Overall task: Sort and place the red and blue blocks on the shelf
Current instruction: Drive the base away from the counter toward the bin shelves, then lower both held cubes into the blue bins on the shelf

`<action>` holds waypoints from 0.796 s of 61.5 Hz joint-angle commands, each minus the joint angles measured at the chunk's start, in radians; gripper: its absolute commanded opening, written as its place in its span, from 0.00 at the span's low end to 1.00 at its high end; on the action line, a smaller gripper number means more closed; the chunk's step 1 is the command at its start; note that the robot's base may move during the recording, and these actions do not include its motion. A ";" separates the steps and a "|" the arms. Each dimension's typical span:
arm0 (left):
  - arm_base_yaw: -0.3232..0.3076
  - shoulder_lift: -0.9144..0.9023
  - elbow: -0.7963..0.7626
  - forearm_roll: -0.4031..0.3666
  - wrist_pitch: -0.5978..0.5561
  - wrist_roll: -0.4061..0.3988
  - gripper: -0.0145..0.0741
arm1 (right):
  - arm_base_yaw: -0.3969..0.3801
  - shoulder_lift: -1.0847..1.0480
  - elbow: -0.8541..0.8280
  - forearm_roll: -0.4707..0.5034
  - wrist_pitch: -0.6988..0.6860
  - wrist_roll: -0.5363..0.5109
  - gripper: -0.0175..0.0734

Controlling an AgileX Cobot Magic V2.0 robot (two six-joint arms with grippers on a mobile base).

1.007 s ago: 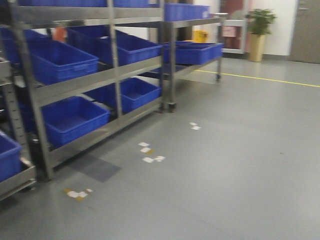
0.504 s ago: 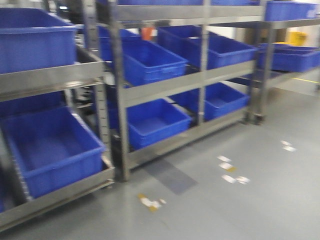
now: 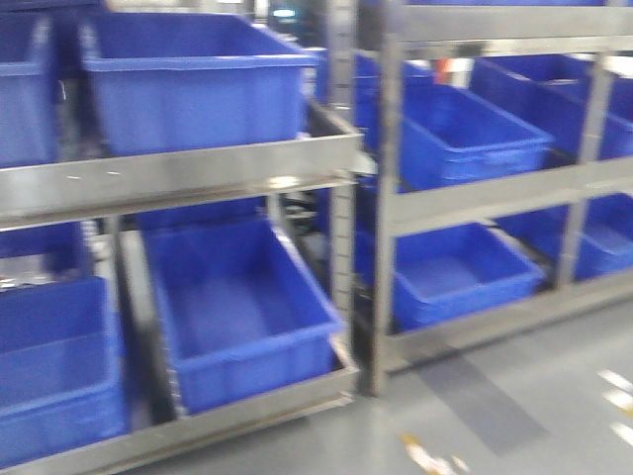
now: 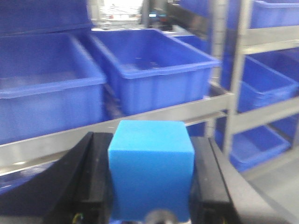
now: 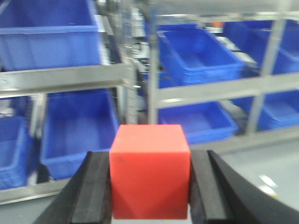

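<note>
1. left gripper [image 4: 150, 144]: bottom centre of the left wrist view. Its black fingers [image 4: 88, 182] are clamped on the two sides of the blue block [image 4: 152, 168]. The block sits upright and square between them, held clear of any surface, with a plain face toward the camera.

2. right gripper [image 5: 149, 156]: bottom centre of the right wrist view. Its black fingers are closed against both sides of the red block [image 5: 149, 170]. That block is also upright with plain faces, and is carried in the air in front of the racking.

3. shelf [image 3: 198, 173]: a stainless-steel rack of several tiers with long horizontal rails and upright posts. It fills the upper and middle part of all three views, behind both blocks and apart from them. Neither block is on it.

4. bins [image 3: 198, 89]: large blue plastic bins standing in rows on the shelf tiers. In the front view one is at upper left and another tilts forward at lower centre, with more at the right. The picture is blurred and their contents cannot be made out.

5. floor [image 3: 534, 406]: grey, at the lower right of the front view, with pale marks [image 3: 618, 381] at the right edge.
</note>
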 commanded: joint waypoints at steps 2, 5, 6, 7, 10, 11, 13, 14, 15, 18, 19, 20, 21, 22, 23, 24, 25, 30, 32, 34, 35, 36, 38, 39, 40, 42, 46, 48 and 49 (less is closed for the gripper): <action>0.001 0.010 -0.028 -0.003 -0.092 0.001 0.30 | -0.008 0.010 -0.027 -0.006 -0.085 -0.006 0.25; 0.001 0.010 -0.028 -0.003 -0.092 0.001 0.30 | -0.008 0.010 -0.027 -0.006 -0.085 -0.006 0.25; 0.001 0.010 -0.028 -0.003 -0.092 0.001 0.30 | -0.008 0.010 -0.027 -0.006 -0.085 -0.006 0.25; 0.001 0.010 -0.028 -0.003 -0.092 0.001 0.30 | -0.008 0.010 -0.027 -0.006 -0.085 -0.006 0.25; 0.001 0.010 -0.028 -0.003 -0.092 0.001 0.30 | -0.008 0.010 -0.027 -0.006 -0.085 -0.006 0.25; 0.001 0.010 -0.028 -0.003 -0.092 0.001 0.30 | -0.008 0.010 -0.027 -0.006 -0.085 -0.006 0.25; 0.001 0.010 -0.028 -0.003 -0.092 0.001 0.30 | -0.008 0.010 -0.027 -0.006 -0.085 -0.006 0.25; 0.001 0.010 -0.028 -0.003 -0.092 0.001 0.30 | -0.008 0.010 -0.027 -0.006 -0.085 -0.006 0.25; 0.001 0.010 -0.028 -0.003 -0.092 0.001 0.30 | -0.008 0.010 -0.027 -0.006 -0.085 -0.006 0.25; 0.001 0.010 -0.028 -0.003 -0.092 0.001 0.30 | -0.008 0.010 -0.027 -0.006 -0.085 -0.006 0.25; 0.001 0.010 -0.028 -0.003 -0.092 0.001 0.30 | -0.008 0.010 -0.027 -0.006 -0.085 -0.006 0.25; 0.001 0.010 -0.028 -0.003 -0.092 0.001 0.30 | -0.008 0.010 -0.027 -0.006 -0.085 -0.006 0.25; 0.001 0.010 -0.028 -0.003 -0.092 0.001 0.30 | -0.008 0.010 -0.027 -0.006 -0.085 -0.006 0.25; 0.001 0.010 -0.028 -0.003 -0.092 0.001 0.30 | -0.008 0.010 -0.027 -0.006 -0.085 -0.006 0.25; 0.001 0.010 -0.028 -0.003 -0.092 0.001 0.30 | -0.008 0.010 -0.027 -0.006 -0.085 -0.006 0.25; 0.001 0.010 -0.028 -0.003 -0.092 0.001 0.30 | -0.008 0.010 -0.027 -0.006 -0.085 -0.006 0.25; 0.001 0.010 -0.028 -0.003 -0.092 0.001 0.30 | -0.008 0.010 -0.027 -0.006 -0.085 -0.006 0.25; 0.001 0.010 -0.028 -0.003 -0.092 0.001 0.30 | -0.008 0.010 -0.027 -0.006 -0.085 -0.006 0.25; 0.001 0.010 -0.028 -0.003 -0.092 0.001 0.30 | -0.008 0.010 -0.027 -0.006 -0.085 -0.006 0.25; 0.001 0.010 -0.028 -0.003 -0.092 0.001 0.30 | -0.008 0.010 -0.027 -0.006 -0.085 -0.006 0.25; 0.001 0.010 -0.028 -0.003 -0.092 0.001 0.30 | -0.008 0.010 -0.027 -0.006 -0.085 -0.006 0.25; 0.001 0.010 -0.028 -0.003 -0.092 0.001 0.30 | -0.008 0.010 -0.027 -0.006 -0.085 -0.006 0.25; 0.001 0.010 -0.028 -0.003 -0.092 0.001 0.30 | -0.008 0.010 -0.027 -0.006 -0.085 -0.006 0.25; 0.001 0.010 -0.028 -0.003 -0.092 0.001 0.30 | -0.008 0.010 -0.027 -0.006 -0.085 -0.006 0.25; 0.001 0.010 -0.028 -0.003 -0.092 0.001 0.30 | -0.008 0.010 -0.027 -0.006 -0.085 -0.006 0.25; 0.001 0.010 -0.028 -0.003 -0.092 0.001 0.30 | -0.008 0.010 -0.027 -0.006 -0.085 -0.006 0.25; 0.001 0.010 -0.028 -0.003 -0.092 0.001 0.30 | -0.008 0.010 -0.027 -0.006 -0.085 -0.006 0.25; 0.001 0.010 -0.028 -0.003 -0.092 0.001 0.30 | -0.008 0.010 -0.027 -0.006 -0.085 -0.006 0.25; 0.001 0.010 -0.028 -0.003 -0.092 0.001 0.30 | -0.008 0.010 -0.027 -0.006 -0.085 -0.006 0.25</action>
